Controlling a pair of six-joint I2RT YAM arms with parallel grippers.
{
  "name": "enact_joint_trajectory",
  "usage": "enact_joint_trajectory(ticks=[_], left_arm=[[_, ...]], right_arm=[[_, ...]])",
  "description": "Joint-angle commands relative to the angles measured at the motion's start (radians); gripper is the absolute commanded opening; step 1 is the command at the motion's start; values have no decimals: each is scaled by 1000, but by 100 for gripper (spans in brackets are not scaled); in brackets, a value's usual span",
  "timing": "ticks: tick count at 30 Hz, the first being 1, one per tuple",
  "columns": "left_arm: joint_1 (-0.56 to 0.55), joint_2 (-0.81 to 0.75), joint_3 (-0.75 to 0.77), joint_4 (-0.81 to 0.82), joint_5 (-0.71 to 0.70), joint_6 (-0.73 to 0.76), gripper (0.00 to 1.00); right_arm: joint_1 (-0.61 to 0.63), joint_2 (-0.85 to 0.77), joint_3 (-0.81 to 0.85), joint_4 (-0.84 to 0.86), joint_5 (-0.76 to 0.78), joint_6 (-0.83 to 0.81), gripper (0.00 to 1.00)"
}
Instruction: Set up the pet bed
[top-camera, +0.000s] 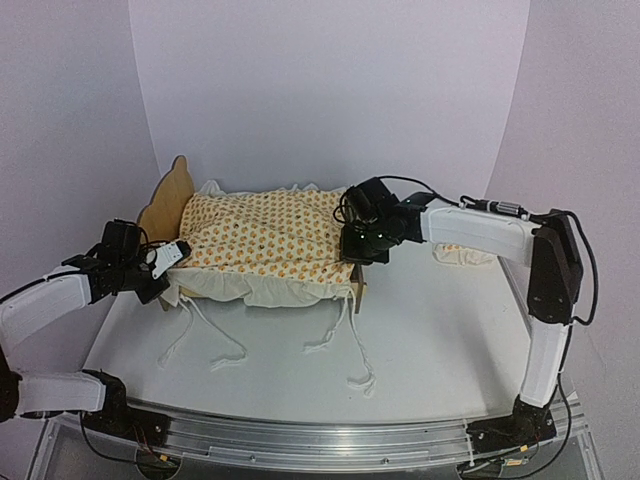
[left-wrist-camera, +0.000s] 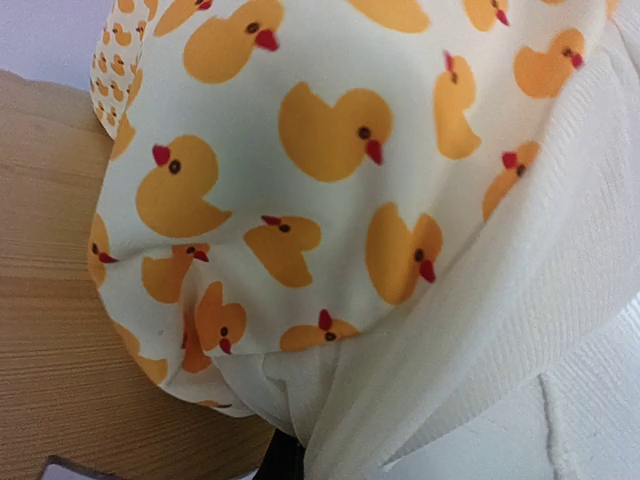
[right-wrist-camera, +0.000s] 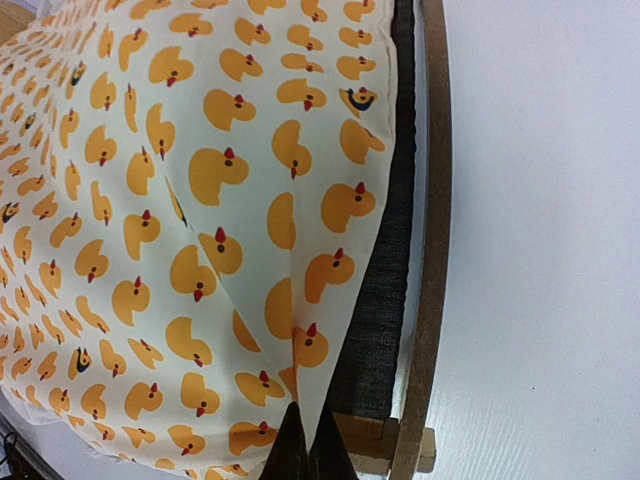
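The pet bed (top-camera: 165, 200) stands at the table's back left, its scalloped plywood headboard (left-wrist-camera: 50, 330) to the left. A duck-print mattress cushion (top-camera: 265, 240) with a white ruffle (left-wrist-camera: 520, 300) lies across it. My left gripper (top-camera: 175, 255) is at the headboard end and is shut on the cushion's ruffled edge. Only a dark finger (left-wrist-camera: 280, 462) shows under the cloth. At the foot end, my right gripper (right-wrist-camera: 308, 445) is shut on a pinched fold of the cushion (right-wrist-camera: 200, 200). Beside that fold I see the dark grey base (right-wrist-camera: 385, 300) and the curved wooden footboard (right-wrist-camera: 432, 250).
Several white tie strings (top-camera: 340, 340) trail from the cushion onto the white table (top-camera: 440, 340) in front of the bed. A small white ruffled piece (top-camera: 462, 255) lies behind the right forearm, partly hidden. Purple walls enclose the back and sides.
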Motion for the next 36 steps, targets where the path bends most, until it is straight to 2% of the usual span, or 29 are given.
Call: enact_joint_trajectory(ticks=[1,4,8,9,10,15,17,22,25,27,30,34,36], left_arm=[[16,-75,-24,12,-96,234,0],[16,-84,-35,-1,-83,290,0],[15,-42,-77,-45,16,360,0],[15,-26,-78,-39,29,362,3],[15,-10,-76,-36,40,362,9],[16,-2,-17,-88,91,355,53],[17,-41,19,-171,185,371,65],[16,-143,153,-427,502,377,76],[15,-132,263,-402,587,185,79],[15,-72,351,-305,532,-13,80],[16,69,519,-217,320,-255,82],[16,255,744,-292,188,-368,85],[16,293,784,-292,149,-369,88]], right_arm=[[-40,-48,2,-83,44,-19,0],[-56,-38,14,-95,43,-7,0],[-57,19,59,-104,-13,-20,0],[-57,32,66,-108,-28,-17,2],[-56,42,72,-110,-39,-12,5],[-48,7,103,-112,-42,-19,32],[-48,-19,131,-116,-54,-36,38],[-59,-55,168,-118,5,-65,46],[-103,-4,186,-125,20,-35,50],[-120,51,223,-127,46,-19,52],[-125,158,332,-127,91,-44,53],[-139,294,447,-127,87,-52,50],[-141,329,471,-127,74,-45,47]])
